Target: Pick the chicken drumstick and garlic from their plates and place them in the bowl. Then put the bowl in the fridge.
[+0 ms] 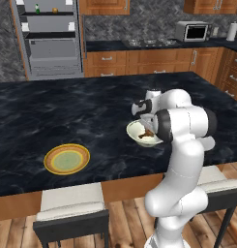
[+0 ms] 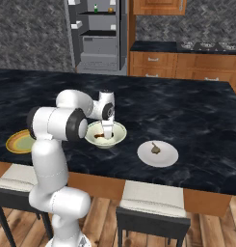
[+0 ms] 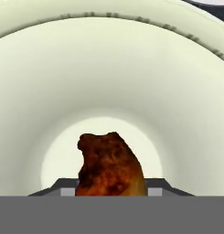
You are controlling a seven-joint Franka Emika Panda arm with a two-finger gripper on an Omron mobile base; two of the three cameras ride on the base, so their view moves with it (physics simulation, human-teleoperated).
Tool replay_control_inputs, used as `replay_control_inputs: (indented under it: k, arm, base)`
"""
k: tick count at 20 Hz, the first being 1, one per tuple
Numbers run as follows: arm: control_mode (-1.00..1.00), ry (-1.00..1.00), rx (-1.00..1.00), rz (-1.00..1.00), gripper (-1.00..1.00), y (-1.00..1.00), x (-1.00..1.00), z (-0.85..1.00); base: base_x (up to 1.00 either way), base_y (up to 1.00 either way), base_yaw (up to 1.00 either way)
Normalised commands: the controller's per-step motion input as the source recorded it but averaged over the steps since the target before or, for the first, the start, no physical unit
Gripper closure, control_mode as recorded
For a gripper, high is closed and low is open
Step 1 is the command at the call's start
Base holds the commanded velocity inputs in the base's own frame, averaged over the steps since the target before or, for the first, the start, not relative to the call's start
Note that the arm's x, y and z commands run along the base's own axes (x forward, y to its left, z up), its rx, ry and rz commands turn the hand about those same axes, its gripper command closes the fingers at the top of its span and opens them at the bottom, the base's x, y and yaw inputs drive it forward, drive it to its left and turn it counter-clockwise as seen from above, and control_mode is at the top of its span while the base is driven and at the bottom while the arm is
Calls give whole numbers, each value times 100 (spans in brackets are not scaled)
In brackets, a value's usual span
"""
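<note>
The cream-white bowl [image 1: 133, 128] [image 2: 121, 130] stands on the dark counter in front of the arm. My gripper [image 1: 148, 131] [image 2: 108, 136] reaches down into it, shut on the reddish-brown chicken drumstick [image 3: 111, 167], which hangs just above the bowl's pale floor [image 3: 109, 73]. A bit of brown meat [image 2: 97, 135] shows inside the bowl beside the fingers. To the right, on a white plate [image 2: 167, 158], lies a small brownish lump [image 2: 155, 148] that looks like the garlic. The orange-rimmed plate [image 1: 66, 159] [image 2: 17, 141] lies bare to the left.
The grey fridge [image 1: 52, 41] [image 2: 98, 36] stands open behind the far side of the counter, shelves and drawers showing. Wooden cabinets, a stove and a microwave [image 1: 192, 32] line the back wall. Stools [image 1: 71, 208] [image 2: 153, 205] stand along the near counter edge.
</note>
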Motion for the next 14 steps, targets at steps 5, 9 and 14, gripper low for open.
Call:
replay_control_inputs:
  k: [5, 9, 14]
  arm:
    - [-100, 0, 1, -1, -100, -4, 0, -8]
    - [-100, 0, 1, -1, -100, -4, 0, -4]
    - [-100, 1, 4, -3, -100, -2, 3, 20]
  base:
    - [0, 0, 0]
    - [0, 0, 0]
    - [0, 0, 0]
